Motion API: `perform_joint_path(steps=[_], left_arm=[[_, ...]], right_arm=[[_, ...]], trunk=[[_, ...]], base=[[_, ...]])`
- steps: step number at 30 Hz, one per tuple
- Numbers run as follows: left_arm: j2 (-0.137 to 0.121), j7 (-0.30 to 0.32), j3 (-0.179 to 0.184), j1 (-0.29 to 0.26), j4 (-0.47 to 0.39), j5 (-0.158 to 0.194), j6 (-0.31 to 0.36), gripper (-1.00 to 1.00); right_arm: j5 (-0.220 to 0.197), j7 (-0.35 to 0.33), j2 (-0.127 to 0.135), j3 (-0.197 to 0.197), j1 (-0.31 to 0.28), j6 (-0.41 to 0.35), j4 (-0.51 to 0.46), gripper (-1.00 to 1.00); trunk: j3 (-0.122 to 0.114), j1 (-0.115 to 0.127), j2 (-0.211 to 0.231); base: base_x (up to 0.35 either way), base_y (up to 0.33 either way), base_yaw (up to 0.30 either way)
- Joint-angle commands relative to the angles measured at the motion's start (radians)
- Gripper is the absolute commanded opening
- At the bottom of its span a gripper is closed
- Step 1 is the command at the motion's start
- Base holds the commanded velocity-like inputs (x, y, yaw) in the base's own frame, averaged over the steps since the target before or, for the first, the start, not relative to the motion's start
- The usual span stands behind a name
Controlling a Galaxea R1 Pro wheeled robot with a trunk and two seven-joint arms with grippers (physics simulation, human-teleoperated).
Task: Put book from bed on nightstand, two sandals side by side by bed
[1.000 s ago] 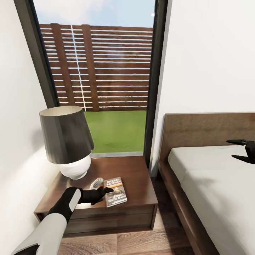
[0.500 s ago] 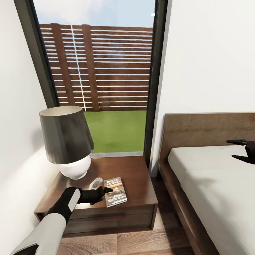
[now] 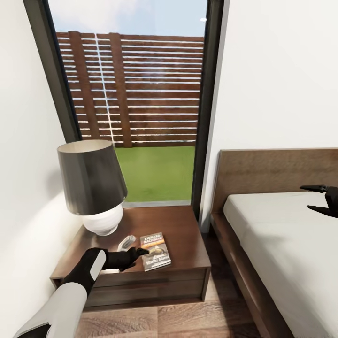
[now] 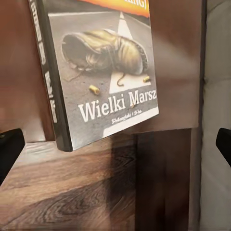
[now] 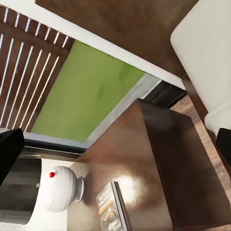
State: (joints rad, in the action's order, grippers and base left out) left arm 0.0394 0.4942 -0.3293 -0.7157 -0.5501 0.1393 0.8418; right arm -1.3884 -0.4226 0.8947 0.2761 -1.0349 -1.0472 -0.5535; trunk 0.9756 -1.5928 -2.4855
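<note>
One book (image 3: 155,251) lies flat on the glossy top of the nightstand (image 3: 183,230), near its front edge, cover up with the orange band and a boot picture showing. The left gripper (image 3: 141,253) hovers at the book's near-left edge, its fingers (image 3: 143,251) spread apart and holding nothing; from the left wrist camera the book (image 4: 103,72) sits just ahead, with both fingertips wide at either side. Beside it stand a lamp (image 3: 94,185) with a dark shade and white base, plus a small pale object (image 3: 126,242). The bed (image 3: 291,234) stands to the right, across a strip of plank floor. Over its mattress the right gripper (image 3: 319,198) hangs with fingers open, empty
</note>
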Motion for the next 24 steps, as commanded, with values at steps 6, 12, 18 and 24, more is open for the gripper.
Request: perform_joint_path(steps=[6,12,18,24], left_arm=[[0.001,0.001,-0.006,-0.001,-0.001,0.0,0.007,1.0],[0.001,0.001,-0.005,-0.001,-0.001,0.0,0.007,1.0],[0.0,0.001,-0.005,-0.001,-0.001,0.0,0.007,1.0],[0.001,0.001,-0.005,-0.001,-0.001,0.001,0.007,1.0]], right_arm=[[0.005,-0.01,0.0,0.007,-0.002,0.0,0.001,1.0],[0.005,-0.009,-0.002,0.007,-0.002,0.0,0.001,1.0],[0.006,-0.009,-0.003,0.007,-0.002,0.0,0.001,1.0],[0.006,-0.009,-0.003,0.008,-0.002,0.0,0.001,1.0]], trunk=[[0.001,0.0,-0.001],[0.001,0.0,-0.001],[0.001,0.0,-0.001],[0.001,0.0,-0.001]], base=[[-0.128,0.103,0.0],[-0.134,0.104,0.0],[-0.122,0.092,0.0],[-0.085,0.042,0.0]])
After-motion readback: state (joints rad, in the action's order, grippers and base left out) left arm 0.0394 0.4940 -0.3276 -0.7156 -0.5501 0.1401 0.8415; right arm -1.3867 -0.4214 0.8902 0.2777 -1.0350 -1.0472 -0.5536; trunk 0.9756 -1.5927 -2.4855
